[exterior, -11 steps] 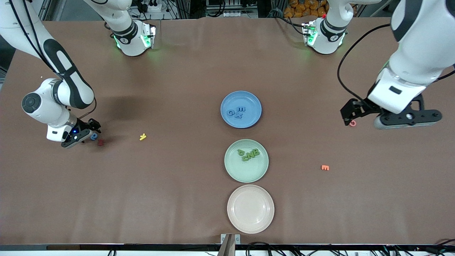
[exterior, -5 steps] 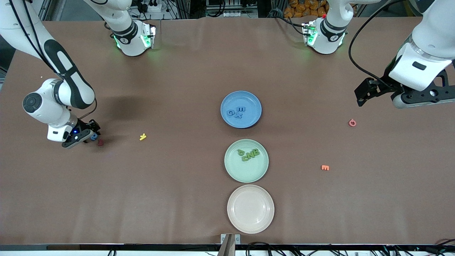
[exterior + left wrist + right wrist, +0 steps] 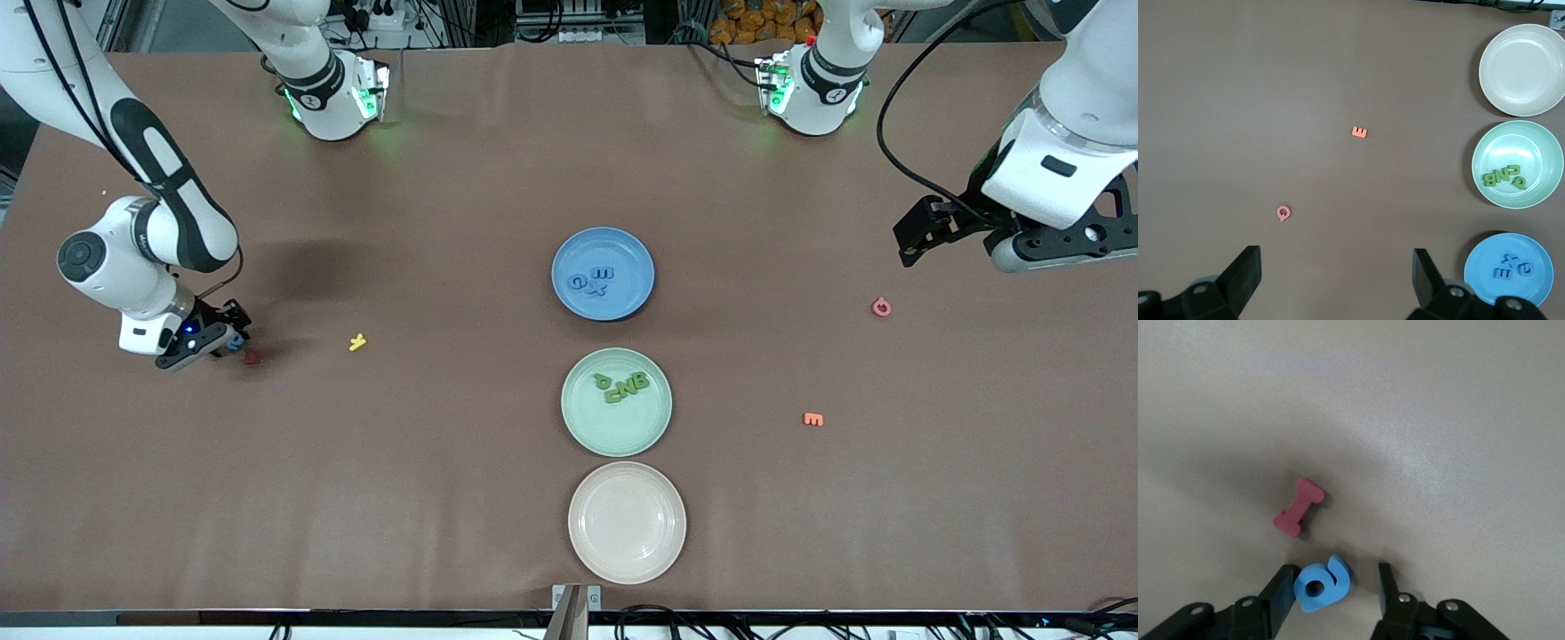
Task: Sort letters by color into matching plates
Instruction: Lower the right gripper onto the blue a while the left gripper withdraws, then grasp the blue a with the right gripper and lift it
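Observation:
A blue letter [image 3: 235,340] lies on the table at the right arm's end. My right gripper [image 3: 231,334] is down at the table, open, with its jaws either side of it. In the right wrist view the letter [image 3: 1321,584] touches one finger, with a gap to the other. The blue plate [image 3: 622,253] holds three blue letters [image 3: 594,280]. The mint green plate [image 3: 613,428] holds several green letters [image 3: 622,385]. My left gripper [image 3: 920,236] is open and empty, up over the left arm's end of the table; its wrist view shows all three plates [image 3: 1540,288] [image 3: 1511,142].
A dark red letter [image 3: 252,356] lies right beside the blue one. A yellow letter [image 3: 357,341] lies nearer the plates. A pink letter [image 3: 881,308] and an orange E [image 3: 813,419] lie at the left arm's end. A cream plate [image 3: 627,569] sits nearest the camera.
My left gripper has risen off the pink letter and drawn back toward the table's end, leaving it lying. My right gripper has settled closer round the blue letter.

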Controlling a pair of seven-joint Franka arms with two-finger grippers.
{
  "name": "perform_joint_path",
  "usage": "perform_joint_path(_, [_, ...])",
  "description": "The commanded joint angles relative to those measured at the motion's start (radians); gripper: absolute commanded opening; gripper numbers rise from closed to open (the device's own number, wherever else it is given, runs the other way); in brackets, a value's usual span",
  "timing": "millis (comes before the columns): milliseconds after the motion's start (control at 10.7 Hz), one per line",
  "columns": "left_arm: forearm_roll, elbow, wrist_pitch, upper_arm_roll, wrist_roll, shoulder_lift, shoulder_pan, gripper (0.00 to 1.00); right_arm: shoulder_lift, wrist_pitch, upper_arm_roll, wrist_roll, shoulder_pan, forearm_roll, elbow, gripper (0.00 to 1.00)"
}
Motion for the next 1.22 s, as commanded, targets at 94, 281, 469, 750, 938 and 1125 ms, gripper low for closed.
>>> perform_joint_path(94, [-0.02, -0.02, -0.007, 0.025, 0.015, -0.045, 0.006, 1.0, 0.006, 0.027, 0.01, -0.006, -0.006, -0.004, -0.01, 0.5])
perform_joint_path(281, [-0.02, -0.02, -0.02, 0.034, 0.016, -0.058, 0.006, 1.0, 0.008, 0.028, 0.011, -0.001, -0.003, -0.001, -0.008, 0.46])
perform_joint_path(469, [-0.032, -0.017, -0.033, 0.045, 0.016, -0.059, 0.007, 1.0, 0.008, 0.03, 0.011, 0.002, 0.007, 0.002, -0.007, 0.42])
perform_joint_path(750, [-0.05, -0.017, -0.033, 0.073, 0.019, -0.068, 0.004, 1.0, 0.008, 0.03, 0.011, 0.003, 0.01, 0.002, -0.005, 0.34])
perform_joint_path(938, [-0.05, -0.017, -0.036, 0.086, 0.016, -0.073, 0.003, 1.0, 0.008, 0.031, 0.01, 0.003, 0.018, 0.002, -0.001, 0.32])
perform_joint_path(1125, [-0.05, -0.017, -0.045, 0.088, 0.019, -0.073, 0.003, 1.0, 0.008, 0.03, 0.011, 0.005, 0.02, 0.002, -0.001, 0.31])
